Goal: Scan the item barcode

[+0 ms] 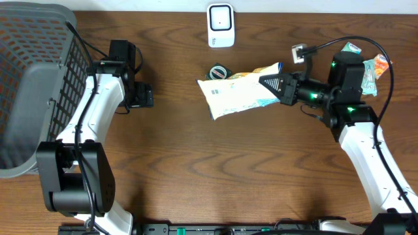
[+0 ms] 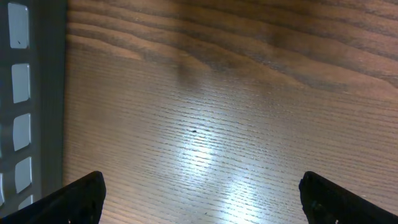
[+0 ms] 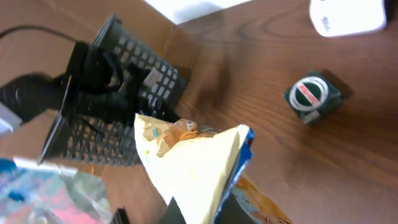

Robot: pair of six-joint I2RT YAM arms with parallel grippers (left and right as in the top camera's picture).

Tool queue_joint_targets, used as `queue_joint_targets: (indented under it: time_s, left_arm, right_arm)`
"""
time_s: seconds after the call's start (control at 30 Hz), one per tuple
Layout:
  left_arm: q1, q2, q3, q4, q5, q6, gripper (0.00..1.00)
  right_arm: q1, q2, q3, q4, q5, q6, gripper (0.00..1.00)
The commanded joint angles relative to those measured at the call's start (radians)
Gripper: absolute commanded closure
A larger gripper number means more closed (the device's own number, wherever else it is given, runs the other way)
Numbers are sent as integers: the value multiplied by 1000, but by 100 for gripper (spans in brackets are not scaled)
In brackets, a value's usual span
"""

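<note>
- Table [image 1: 196, 170]: dark brown wood-grain top, smooth, semi-gloss; a bright patch of reflected light shows in the left wrist view.
- Basket [image 1: 32, 78]: grey plastic lattice, matt.
- Barcode scanner [image 1: 221, 25]: white moulded plastic, smooth, slight sheen.
- Snack bag [image 1: 238, 98]: thin printed film in white, yellow and blue, glossy and creased.
- Small square pack [image 1: 219, 71]: dark body, round printed label; material cannot be told.
- Packets [image 1: 375, 68]: crinkled printed film, shiny.
- Left arm [image 1: 98, 111], right arm [image 1: 372, 153]: smooth white plastic shells, black matt joints.
- Left end effector [image 1: 140, 96], right end effector [image 1: 266, 82]: black, matt, plastic-looking.
</note>
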Motion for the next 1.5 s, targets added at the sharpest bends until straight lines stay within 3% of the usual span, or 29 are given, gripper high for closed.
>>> queue_joint_targets:
  time_s: [0.0,0.13,0.27,0.5,0.7,0.8,0.83,0.87,0.97,1.0,1.03,1.17,1.2,1.37,1.4,1.43,1.47]
  left_arm:
    - [1,1,-3,-3,-6,6,2]
    - [1,1,-3,-3,-6,6,2]
    - [1,1,-3,-3,-6,6,2]
    - [1,1,-3,-3,-6,6,2]
    - [1,1,-3,-3,-6,6,2]
    - [1,1,-3,-3,-6,6,2]
    - [1,1,-3,-3,-6,6,2]
    - [1,1,-3,-3,-6,6,2]
    - [1,1,-3,-3,-6,6,2]
    - [1,1,-3,-3,-6,6,2]
    - [1,1,-3,-3,-6,6,2]
    - [1,1,-3,-3,-6,6,3]
    - [1,1,-3,-3,-6,6,3]
    - [1,1,-3,-3,-6,6,2]
    - [1,1,-3,-3,-6,6,2]
    - [1,1,-3,-3,-6,6,2]
    - [1,1,-3,-3,-6,6,2]
  right_arm:
    - [-19,-10,6,-8,-5,177,99]
    - [-19,-10,6,-29,-1,284,99]
    - [-19,-10,6,-77,36,288,99]
    - [-19,-10,6,-197,281,159,99]
    - [-18,3,6,-180,332,45,99]
    - [-7,33,6,-163,332,-19,85]
    - [-5,40,6,-162,330,-19,87]
    - [-3,46,6,-155,307,-29,96]
    - [-3,46,11,-148,236,-46,99]
    - [-3,46,13,-149,233,-49,91]
    - [-3,46,19,-150,234,-67,78]
    - [-14,43,48,-169,239,-75,69]
    - [-11,42,68,-207,275,-67,60]
    - [35,46,63,-350,405,177,27]
    - [50,47,55,-358,409,191,25]
    - [70,48,45,-362,412,196,30]
    - [98,48,28,-362,426,196,51]
